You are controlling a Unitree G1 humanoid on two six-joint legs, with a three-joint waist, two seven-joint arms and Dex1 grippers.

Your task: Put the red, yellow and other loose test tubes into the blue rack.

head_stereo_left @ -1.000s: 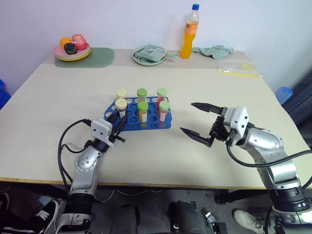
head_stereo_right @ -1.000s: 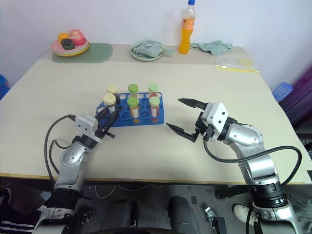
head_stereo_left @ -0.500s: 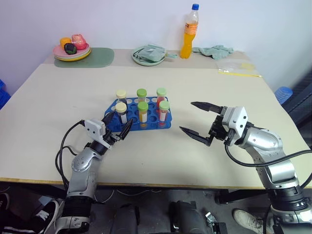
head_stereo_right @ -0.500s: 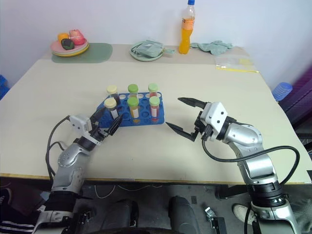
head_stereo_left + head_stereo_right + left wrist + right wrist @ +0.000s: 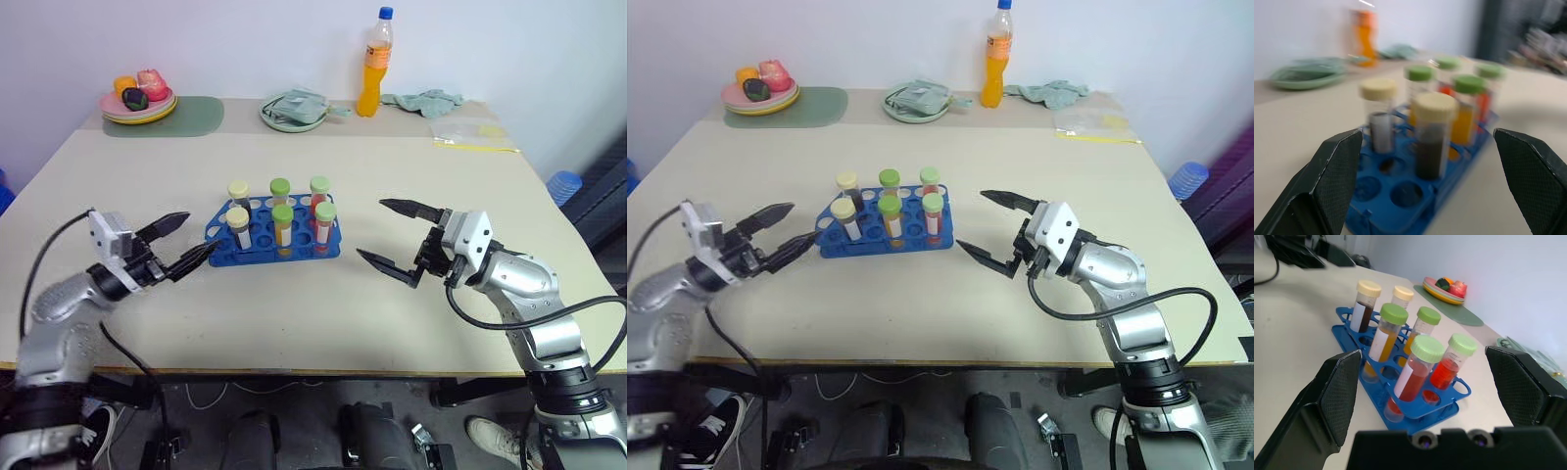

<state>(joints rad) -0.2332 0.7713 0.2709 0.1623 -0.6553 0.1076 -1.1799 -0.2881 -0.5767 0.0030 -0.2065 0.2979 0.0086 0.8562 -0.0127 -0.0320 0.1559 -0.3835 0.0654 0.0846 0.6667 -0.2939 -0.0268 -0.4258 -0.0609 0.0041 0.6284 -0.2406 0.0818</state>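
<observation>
Tubes (image 5: 281,211): six stand upright in the blue rack (image 5: 326,251), near the worktop (image 5: 411,166) centre; 2 pale-cap, 2 orange w/ green caps, 2 red w/ green caps. No loose tube seen on the worktop, so the task looks done, or approx. done. Left tool (image 5: 182,245) sits just beside the rack, jaws apart, empty. Right tool (image 5: 390,235) is near the rack's other side, jaws apart too, nothing held.
</observation>
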